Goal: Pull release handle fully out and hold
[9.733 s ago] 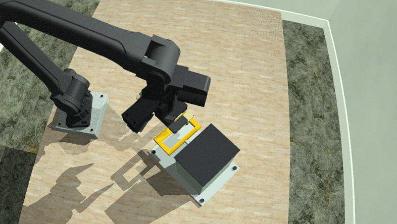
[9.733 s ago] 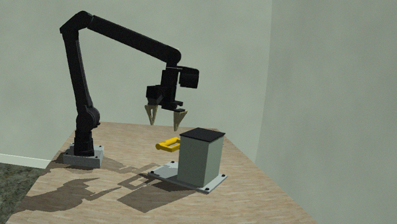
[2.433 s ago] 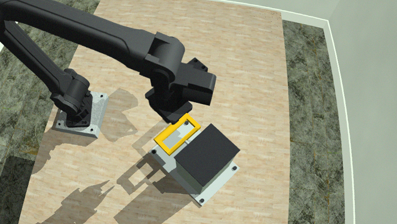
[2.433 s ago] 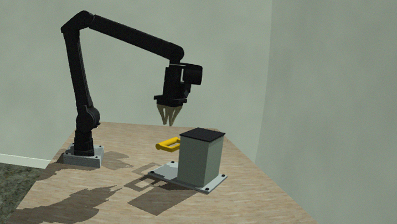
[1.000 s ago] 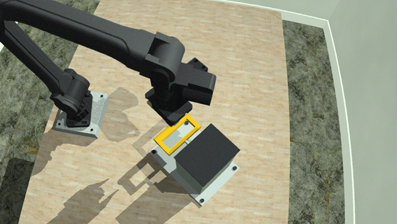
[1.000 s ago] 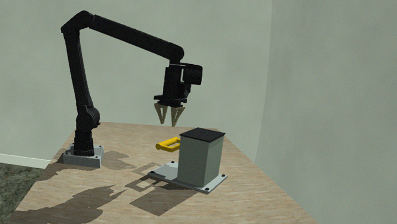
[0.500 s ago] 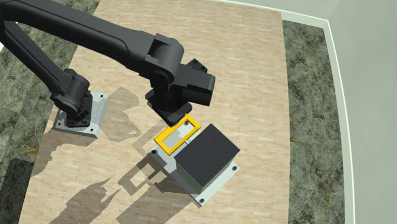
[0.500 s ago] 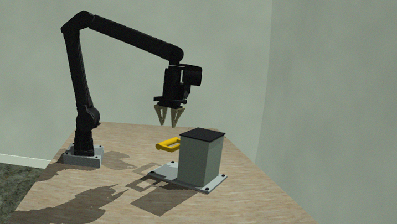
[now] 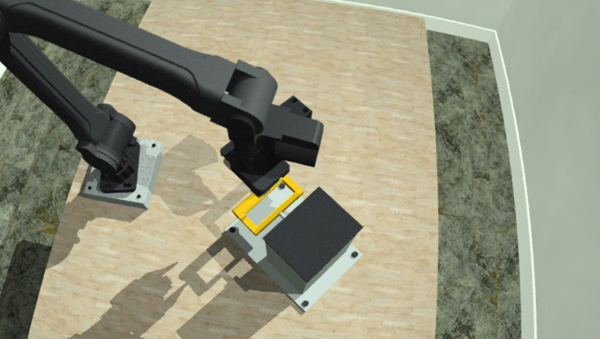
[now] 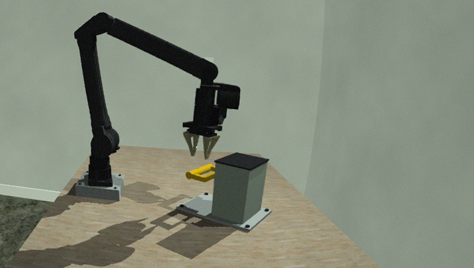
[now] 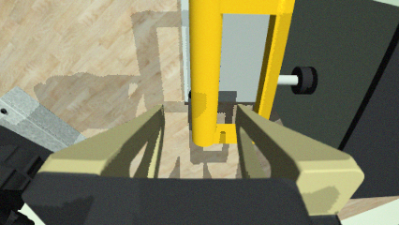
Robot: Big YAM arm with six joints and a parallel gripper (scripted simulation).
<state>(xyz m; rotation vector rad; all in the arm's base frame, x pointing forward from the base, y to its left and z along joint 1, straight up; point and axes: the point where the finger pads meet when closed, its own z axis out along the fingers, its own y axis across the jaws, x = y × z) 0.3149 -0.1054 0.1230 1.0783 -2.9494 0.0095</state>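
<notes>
From the top view I see my arm (image 9: 131,56) reaching out from its grey mount (image 9: 151,172) across the wooden table (image 9: 344,78); the wrist covers the gripper, whose dark body overlaps the near corner of the yellow release handle (image 9: 267,205); the handle is a rectangular loop lying flat, sticking out from the side of the dark-topped box (image 9: 312,232), which stands on a light base plate (image 9: 335,278) with bolts at its corners.

From the exterior view I have the gripper (image 10: 200,144) hanging in the air, pointing down, above the release handle (image 10: 199,173) and clear of it; its tan fingers (image 10: 192,142) stand partly spread with a visible gap; nothing sits between them; the handle juts out sideways from the box (image 10: 238,190) partway up its wall, above the base plate (image 10: 194,207).

From the wrist view I look down between the two fingers; the round yellow grip bar of the handle (image 11: 204,70) runs away from me, its near end lined up in the gap; the fingers stand apart on either side of it and above it, holding nothing; a thin pale rod with a black knob (image 11: 306,80) shows beside the handle's far bar, against the dark box (image 11: 337,56).
</notes>
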